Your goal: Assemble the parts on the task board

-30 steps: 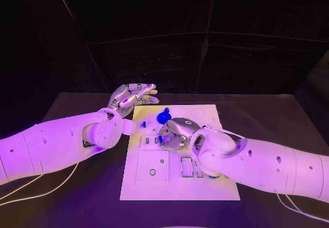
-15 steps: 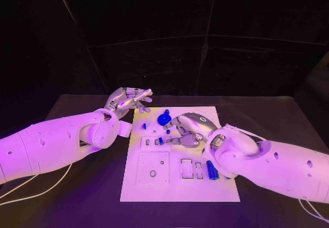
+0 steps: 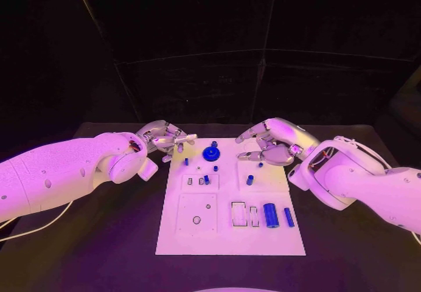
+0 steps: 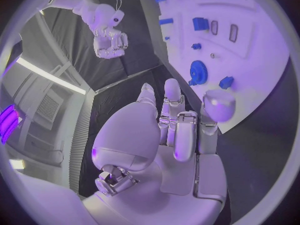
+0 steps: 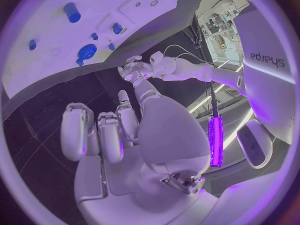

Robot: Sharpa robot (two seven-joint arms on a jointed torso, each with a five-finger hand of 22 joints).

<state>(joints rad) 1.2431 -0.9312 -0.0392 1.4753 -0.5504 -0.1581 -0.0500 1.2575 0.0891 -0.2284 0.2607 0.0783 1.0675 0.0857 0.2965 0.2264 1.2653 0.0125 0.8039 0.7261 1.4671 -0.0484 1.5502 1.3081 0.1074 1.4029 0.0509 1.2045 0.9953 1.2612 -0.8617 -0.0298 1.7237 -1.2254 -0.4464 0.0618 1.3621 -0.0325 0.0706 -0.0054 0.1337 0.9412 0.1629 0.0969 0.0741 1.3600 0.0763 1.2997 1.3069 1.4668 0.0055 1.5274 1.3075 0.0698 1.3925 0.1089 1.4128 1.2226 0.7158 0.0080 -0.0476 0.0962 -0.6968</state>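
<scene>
Parts [image 3: 271, 215] lie scattered on the task board [image 3: 219, 240] mid-table. Right hand [image 3: 270, 145] has lifted off it, fingers curled, holding nothing. Left hand [image 3: 163, 139] stays beside its far corner, curled, empty. Left wrist view shows a blue gear [image 4: 198, 73].

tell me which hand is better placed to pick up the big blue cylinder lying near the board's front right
Probably right. The blue cylinder lies on the right hand's side of the task board; the left hand hovers off the far left corner. Both look empty.
</scene>
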